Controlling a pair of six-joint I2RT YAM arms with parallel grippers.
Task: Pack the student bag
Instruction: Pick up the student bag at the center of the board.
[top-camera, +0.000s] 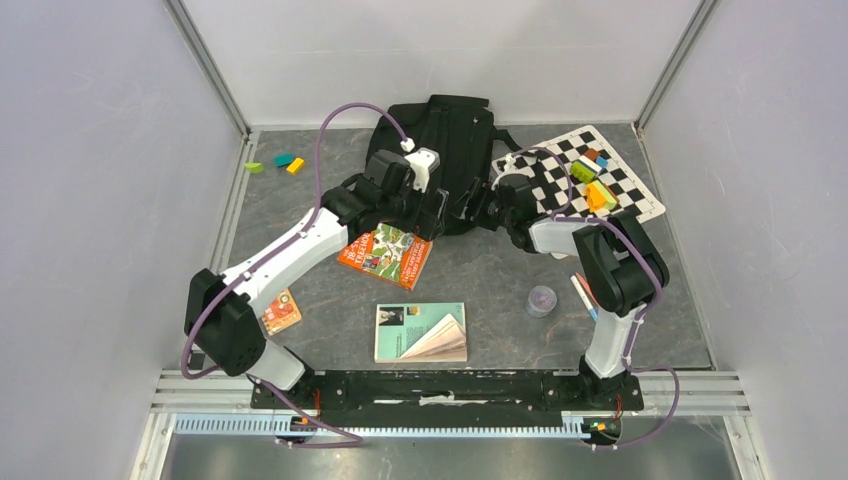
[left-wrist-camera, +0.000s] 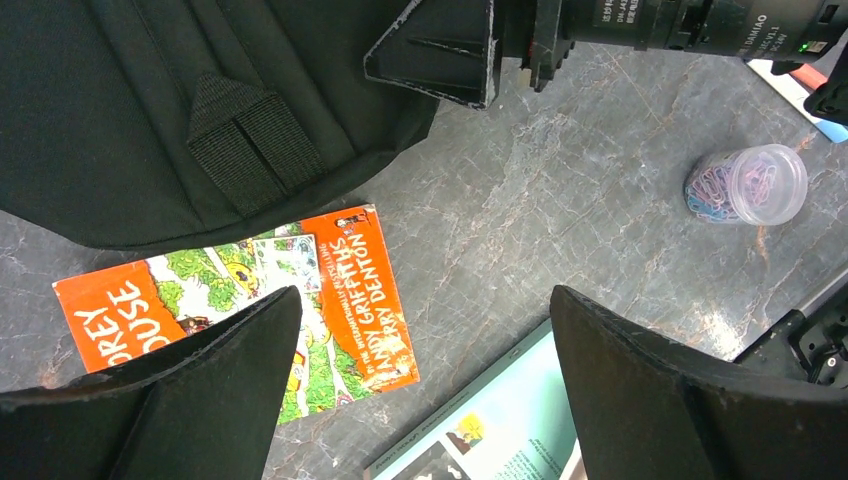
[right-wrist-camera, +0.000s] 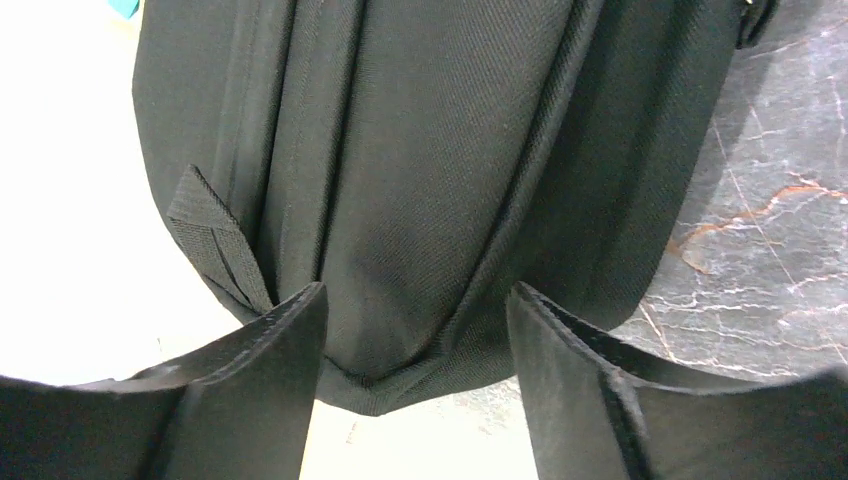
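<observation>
The student bag (top-camera: 455, 130) is a black fabric backpack lying flat at the back centre of the table. Its near edge fills the right wrist view (right-wrist-camera: 430, 150). My right gripper (top-camera: 480, 208) (right-wrist-camera: 417, 292) straddles that near edge, jaws apart, with a puckered fold of fabric between the fingers. My left gripper (top-camera: 437, 215) (left-wrist-camera: 425, 300) hangs wide open just left of it, over bare table between two books, holding nothing. The bag (left-wrist-camera: 150, 100) lies at the upper left of the left wrist view.
An orange paperback (top-camera: 385, 255) (left-wrist-camera: 340, 270) lies partly under the bag's near edge. A teal book (top-camera: 420, 332) lies nearer the bases. A paperclip jar (top-camera: 541, 300) and pens (top-camera: 583, 297) sit to the right. Coloured blocks (top-camera: 592, 180) rest on the checkered mat (top-camera: 630, 205).
</observation>
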